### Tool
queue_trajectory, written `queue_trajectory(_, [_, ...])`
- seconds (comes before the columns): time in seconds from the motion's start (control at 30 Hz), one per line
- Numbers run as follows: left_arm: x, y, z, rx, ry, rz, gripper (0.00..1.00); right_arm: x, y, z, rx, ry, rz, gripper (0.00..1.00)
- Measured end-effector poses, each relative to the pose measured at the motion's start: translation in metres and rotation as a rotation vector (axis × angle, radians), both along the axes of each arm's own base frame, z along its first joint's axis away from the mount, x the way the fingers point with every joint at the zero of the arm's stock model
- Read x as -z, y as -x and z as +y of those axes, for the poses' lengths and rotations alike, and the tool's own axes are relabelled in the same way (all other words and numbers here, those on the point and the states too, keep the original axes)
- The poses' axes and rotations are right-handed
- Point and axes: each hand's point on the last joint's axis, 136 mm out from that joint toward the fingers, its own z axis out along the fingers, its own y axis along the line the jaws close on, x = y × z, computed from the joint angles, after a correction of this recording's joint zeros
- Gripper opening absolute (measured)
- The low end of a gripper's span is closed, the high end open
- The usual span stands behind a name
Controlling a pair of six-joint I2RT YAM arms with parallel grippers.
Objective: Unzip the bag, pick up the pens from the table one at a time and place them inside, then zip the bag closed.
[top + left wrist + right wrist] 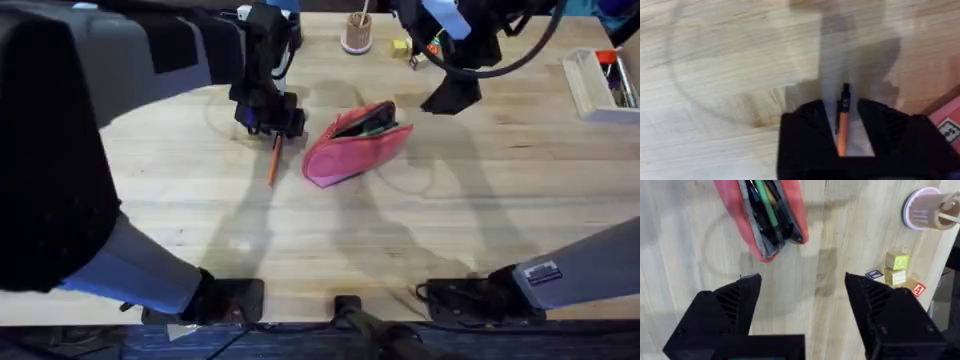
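The pink-red bag (355,148) lies unzipped in the middle of the table (450,220). In the right wrist view the bag (732,205) gapes and the green pen (765,202) lies on its dark lining. The orange pen (274,160) rests on the wood just left of the bag. My left gripper (268,115) is down over the pen's far end. In the left wrist view the orange pen (842,125) runs between the fingers of the open left gripper (842,107), with gaps on both sides. My right gripper (455,95) hovers open, behind and to the right of the bag, holding nothing.
At the table's back edge stand a brown cup on a pink base (357,35) and small toy blocks (400,47). A clear plastic box (598,82) with markers sits at the far right. The left arm's dark body (60,140) looms over the table's left side.
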Motion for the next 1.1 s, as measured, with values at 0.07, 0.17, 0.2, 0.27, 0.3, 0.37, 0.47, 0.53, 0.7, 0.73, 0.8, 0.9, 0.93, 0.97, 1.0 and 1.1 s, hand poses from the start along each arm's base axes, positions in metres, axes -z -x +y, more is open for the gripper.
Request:
queue_trajectory(0.07, [0.000, 0.000, -0.001, 0.001, 0.006, 0.002, 0.322, 0.000, 0.000, 0.000, 0.000, 0.000, 0.000, 0.997])
queue_trajectory(0.17, [0.000, 0.001, -0.003, 0.003, 0.014, 0.005, 0.185, 0.000, 0.000, 0.000, 0.000, 0.000, 0.000, 0.997])
queue_trajectory(0.2, [0.000, 0.001, -0.003, 0.003, 0.016, 0.005, 0.157, 0.000, 0.000, 0.000, 0.000, 0.000, 0.000, 0.997])
queue_trajectory(0.27, [-0.001, 0.000, -0.003, 0.004, 0.017, 0.004, 0.112, 0.000, 0.000, 0.000, 0.000, 0.000, 0.000, 0.997])
queue_trajectory(0.3, [-0.001, 0.000, -0.003, 0.004, 0.017, 0.002, 0.078, 0.000, 0.000, 0.000, 0.000, 0.000, 0.000, 0.997])
queue_trajectory(0.37, [-0.001, -0.001, -0.004, 0.004, 0.018, -0.001, 0.056, 0.000, 0.000, 0.000, 0.000, 0.000, 0.000, 0.997])
queue_trajectory(0.47, [-0.001, -0.001, -0.004, 0.004, 0.018, -0.002, 0.056, 0.000, 0.000, 0.000, 0.000, 0.000, 0.000, 0.997])
queue_trajectory(0.53, [-0.001, -0.001, -0.004, 0.004, 0.018, -0.001, 0.054, 0.000, 0.000, 0.000, 0.000, 0.000, 0.000, 0.997])
queue_trajectory(0.7, [-0.002, -0.002, -0.004, 0.004, 0.012, 0.016, 0.048, 0.000, 0.000, 0.000, 0.000, 0.000, 0.000, 0.997])
queue_trajectory(0.73, [-0.003, -0.003, -0.003, 0.003, 0.007, 0.023, 0.047, 0.000, 0.000, 0.000, 0.000, 0.000, 0.000, 0.997])
queue_trajectory(0.8, [-0.003, -0.002, -0.001, 0.001, -0.010, 0.042, 0.044, 0.000, 0.000, 0.000, 0.000, 0.000, 0.000, 0.997])
queue_trajectory(0.9, [-0.006, -0.005, 0.002, -0.004, -0.037, 0.060, 0.043, 0.000, 0.000, 0.000, 0.000, 0.000, 0.000, 0.997])
queue_trajectory(0.93, [-0.009, -0.008, 0.002, -0.004, -0.040, 0.056, 0.043, 0.000, 0.000, 0.000, 0.000, 0.000, 0.000, 0.997])
queue_trajectory(0.97, [-0.014, -0.013, 0.001, -0.006, -0.040, 0.046, 0.042, 0.000, 0.000, -0.001, 0.001, 0.004, -0.001, 0.997])
queue_trajectory(1.0, [-0.020, -0.018, 0.000, -0.008, -0.038, 0.033, 0.043, 0.000, -0.001, -0.002, 0.003, 0.011, -0.002, 0.997])
queue_trajectory(1.1, [-0.041, -0.034, -0.003, -0.011, -0.029, -0.015, 0.043, 0.001, -0.003, -0.009, 0.024, 0.043, -0.008, 0.997])
